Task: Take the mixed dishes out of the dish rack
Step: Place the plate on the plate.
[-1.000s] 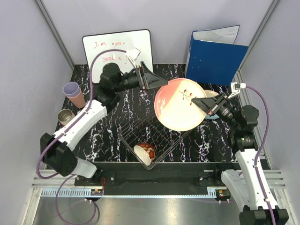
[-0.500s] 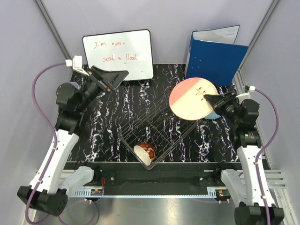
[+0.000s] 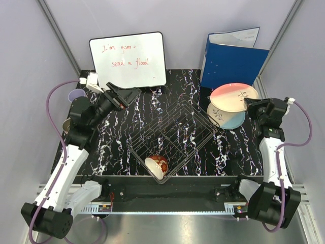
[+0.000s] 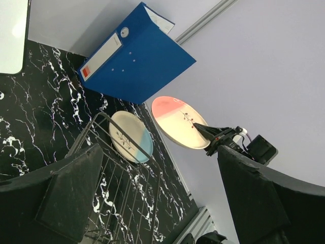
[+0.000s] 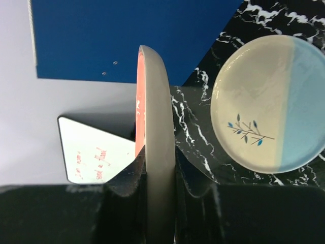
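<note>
Plate first: the pink plate (image 3: 234, 96) hangs pinched by its rim between my right fingers (image 5: 195, 180). It is at the right of the table (image 3: 117, 142), over the cream-and-blue plate (image 3: 227, 117) that lies flat in front of the blue folder (image 3: 231, 63). I cannot tell whether the two touch. The pink plate is face up but tilted, not level. From above, its long axis runs across the table, with the pink half toward the blue folder and the twig end toward my wrist.

I hold one edge only, so I judge the far side could sag or slip. Released at this tilt, it could strike the lower plate's rim or slide off it. A swing backward could clip the folder.

One bowl (image 3: 157, 165) lies in the rack's near corner. My left fingers (image 4: 256, 198) are spread wide, holding nothing, raised near the whiteboard (image 3: 128, 58).
</note>
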You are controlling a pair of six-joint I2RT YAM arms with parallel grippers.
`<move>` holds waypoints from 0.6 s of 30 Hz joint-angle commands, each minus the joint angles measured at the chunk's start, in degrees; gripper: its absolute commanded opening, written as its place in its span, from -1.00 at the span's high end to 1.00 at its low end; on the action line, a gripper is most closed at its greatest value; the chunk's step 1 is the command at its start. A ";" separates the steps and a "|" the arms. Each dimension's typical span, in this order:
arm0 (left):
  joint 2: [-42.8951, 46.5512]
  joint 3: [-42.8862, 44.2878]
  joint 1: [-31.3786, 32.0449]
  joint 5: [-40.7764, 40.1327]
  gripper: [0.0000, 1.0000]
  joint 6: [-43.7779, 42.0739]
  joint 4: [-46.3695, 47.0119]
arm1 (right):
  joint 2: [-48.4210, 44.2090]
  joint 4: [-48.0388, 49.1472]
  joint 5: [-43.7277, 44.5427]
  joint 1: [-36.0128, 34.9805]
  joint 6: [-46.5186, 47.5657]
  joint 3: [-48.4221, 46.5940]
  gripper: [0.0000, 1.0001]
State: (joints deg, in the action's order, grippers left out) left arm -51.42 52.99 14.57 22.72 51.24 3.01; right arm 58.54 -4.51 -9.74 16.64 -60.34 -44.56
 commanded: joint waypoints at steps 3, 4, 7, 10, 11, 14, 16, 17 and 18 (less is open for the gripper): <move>1.06 -1.84 0.72 0.31 -0.98 -1.76 1.31 | 1.30 11.10 2.61 2.07 -0.66 -1.24 1.00; 0.97 -1.75 0.90 0.13 -0.98 -1.85 0.95 | 1.74 12.67 2.44 2.77 -0.75 0.16 1.00; 0.71 -1.84 1.43 0.22 -0.98 -2.03 1.12 | 4.29 14.96 1.57 3.66 -1.63 1.83 1.00; 0.62 -2.28 1.52 0.48 -0.98 -1.94 1.39 | 6.49 16.46 1.13 3.66 -1.45 2.98 1.00; 0.53 -2.71 1.52 0.40 -0.98 -1.94 1.48 | 7.10 16.90 0.95 3.66 -1.36 3.24 1.00; 0.44 -3.86 1.52 0.75 -0.98 -1.50 2.09 | 10.00 18.57 -0.45 3.66 -1.71 3.60 1.00; 0.27 -4.47 1.52 1.36 -0.98 -0.80 3.05 | 11.94 19.89 -1.50 3.66 -2.06 3.69 1.00; 0.18 -5.09 1.52 1.45 -0.98 -0.36 3.32 | 12.55 20.42 -1.77 3.66 -2.15 3.60 1.00; 0.09 -5.35 1.52 1.80 -0.98 -0.18 3.50 | 13.52 20.51 -1.86 3.66 -2.15 3.42 1.00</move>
State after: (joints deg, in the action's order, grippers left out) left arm -51.18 49.01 15.90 23.05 50.61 2.74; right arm 71.29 3.46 -8.54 20.32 -59.83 -39.18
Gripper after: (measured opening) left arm 0.985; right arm 0.223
